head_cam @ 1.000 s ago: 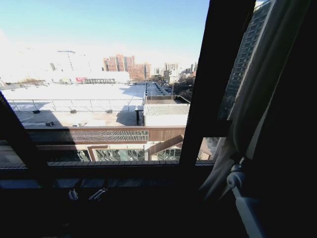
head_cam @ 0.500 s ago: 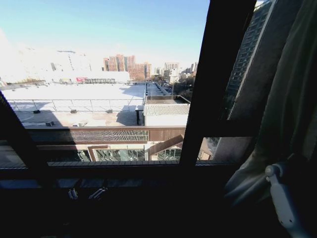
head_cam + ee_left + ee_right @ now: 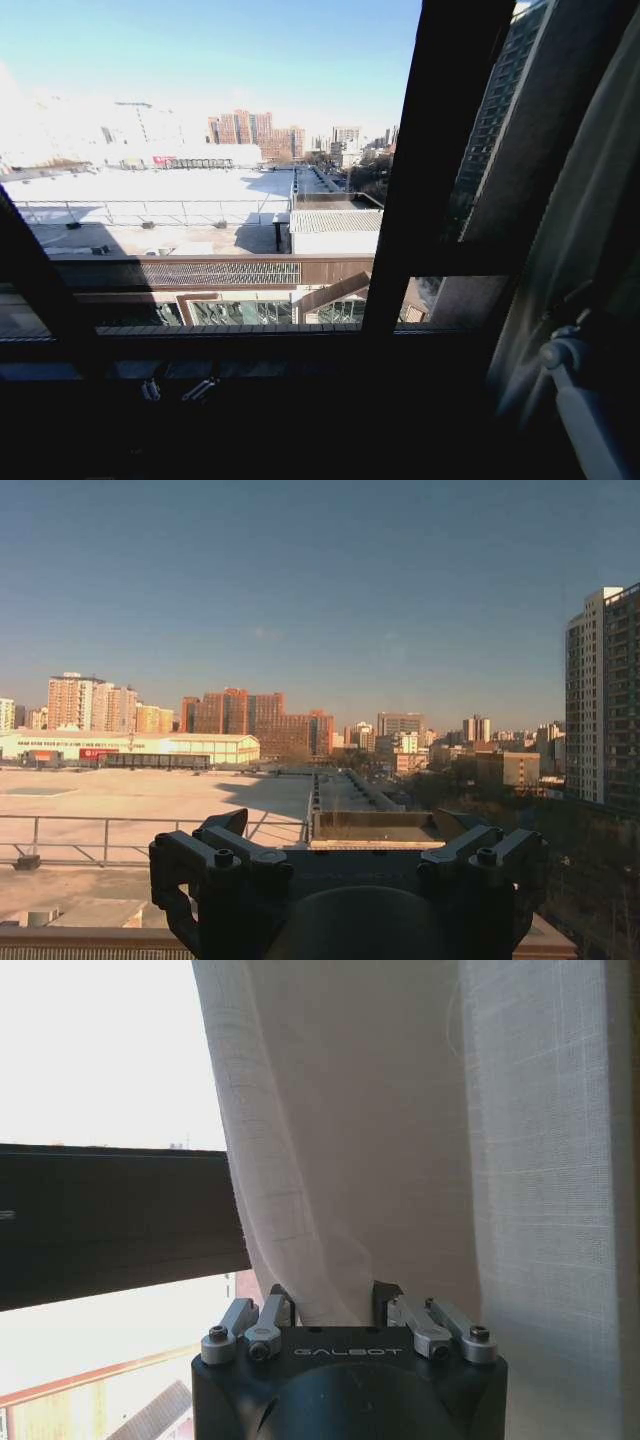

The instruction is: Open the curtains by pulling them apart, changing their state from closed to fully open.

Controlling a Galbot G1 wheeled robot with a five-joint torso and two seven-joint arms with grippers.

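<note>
Rightward, right hand (image 3: pixel 330 1305) releases curtain (image 3: pixel 400 1140) — raised.

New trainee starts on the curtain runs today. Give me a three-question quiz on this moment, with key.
1. True or false: the right pincer has curtain fabric between its fingers.
2. Which side of the window frame is the curtain on in the head view? A) left B) right C) both
3. Fill in: the left pincer faces open ____ and city buildings, touching no fabric.

Key:
1. True. The fabric hangs down into the gap between the fingers.
2. B.
3. Sky.
</note>
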